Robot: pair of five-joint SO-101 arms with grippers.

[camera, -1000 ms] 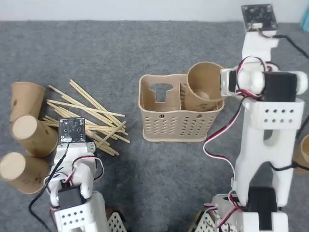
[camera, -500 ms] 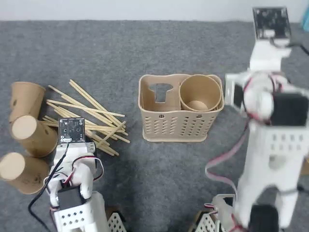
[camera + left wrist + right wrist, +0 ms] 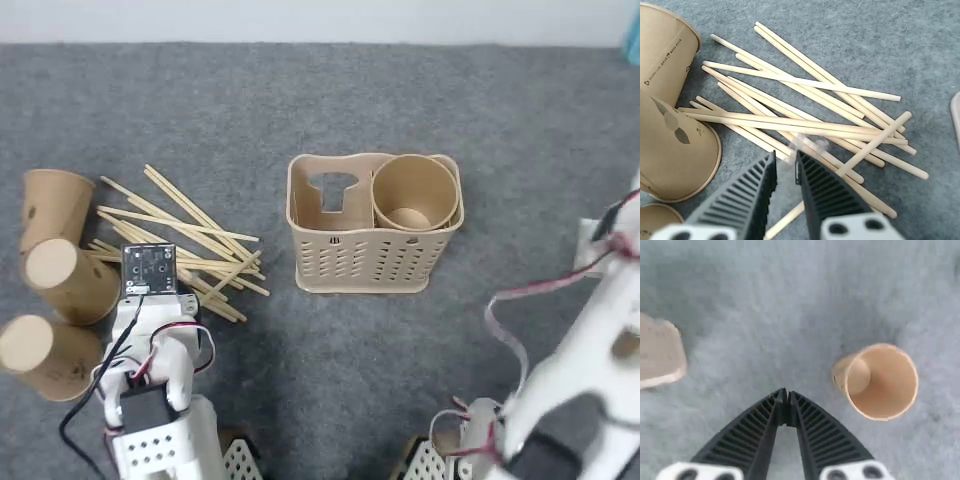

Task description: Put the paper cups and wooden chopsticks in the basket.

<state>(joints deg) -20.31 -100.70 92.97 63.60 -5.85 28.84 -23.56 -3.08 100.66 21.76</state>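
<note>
Cup in basket: one cup [image 3: 415, 192] upright in the basket's [image 3: 360, 262] right compartment.
Other cups: one cup [image 3: 70, 280] on its side and two upside down at tabletop's [image 3: 300, 100] left edge, just beside the chopsticks; loose cup [image 3: 880, 380] near R hand.
Chopsticks: scattered pile [image 3: 190, 240] on tabletop, apart from the basket.
L hand: [image 3: 785, 170] over pile's edge, narrow gap, holding nothing.
R hand: [image 3: 786, 405] tips pressed together, empty, above tabletop btwn basket and loose cup.

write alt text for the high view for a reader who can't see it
A brown paper cup stands upright in one compartment of a beige perforated plastic basket on grey carpet. Beside it lies a loose pile of pale wooden chopsticks, with three more brown paper cups beyond, one tipped over and two upside down.
</note>
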